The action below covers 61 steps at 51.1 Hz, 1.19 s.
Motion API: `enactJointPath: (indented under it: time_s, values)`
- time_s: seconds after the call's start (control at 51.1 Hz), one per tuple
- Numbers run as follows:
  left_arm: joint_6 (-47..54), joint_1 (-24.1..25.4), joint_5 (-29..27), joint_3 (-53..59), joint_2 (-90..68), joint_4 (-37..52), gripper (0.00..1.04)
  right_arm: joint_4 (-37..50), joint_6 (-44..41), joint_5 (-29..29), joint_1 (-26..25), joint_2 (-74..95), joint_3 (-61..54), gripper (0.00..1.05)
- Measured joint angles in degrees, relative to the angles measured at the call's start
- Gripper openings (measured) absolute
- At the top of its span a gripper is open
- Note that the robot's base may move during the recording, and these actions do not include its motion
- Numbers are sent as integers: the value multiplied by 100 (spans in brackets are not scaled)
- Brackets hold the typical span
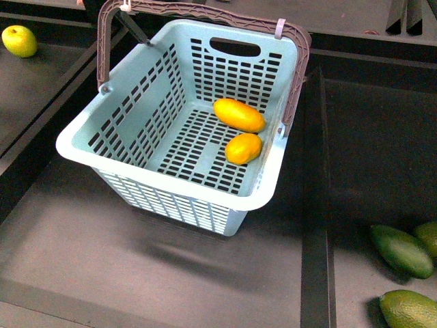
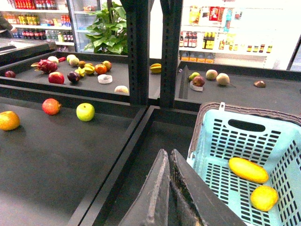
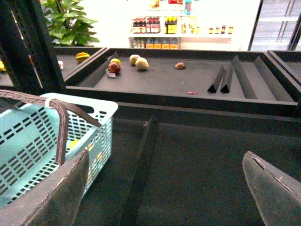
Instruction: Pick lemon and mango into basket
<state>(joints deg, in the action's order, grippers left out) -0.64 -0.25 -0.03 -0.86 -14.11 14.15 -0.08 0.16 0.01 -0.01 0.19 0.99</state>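
While one mango [image 1: 238, 115] and one lemon [image 1: 244, 148] share the basket [image 1: 164, 198], left claw [image 2: 168, 181] together (right claw [image 3: 164, 188] apart).

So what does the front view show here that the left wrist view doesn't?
Only the front view shows the dark green fruits lying to the basket's right, plus the basket's near wall. Only the left wrist view shows the left gripper, shut, a red apple, an orange and the store shelves beyond. Both show the basket holding the mango and the lemon, apparently touching, and a yellow-green apple on the tray left of the basket.
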Motion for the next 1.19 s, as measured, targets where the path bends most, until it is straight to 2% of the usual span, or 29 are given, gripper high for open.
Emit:
enactJointPath:
  time_s: [0.215, 0.294, 1.019, 1.136, 1.195]
  values:
    - [0, 0, 0, 0, 411, -413, 3, 0, 0, -2, 0, 0, 0, 96]
    - [0, 0, 0, 0, 1237, -1353, 3, 0, 0, 2, 0, 0, 0, 96]
    - [-2, 0, -2, -2, 1375, -1408, 4, 0, 0, -2, 0, 0, 0, 96]
    - [0, 0, 0, -2, 1375, -1408, 34, 0, 0, -2, 0, 0, 0, 96]
    - [0, 0, 0, -2, 1375, -1408, 45, 0, 0, -2, 0, 0, 0, 96]
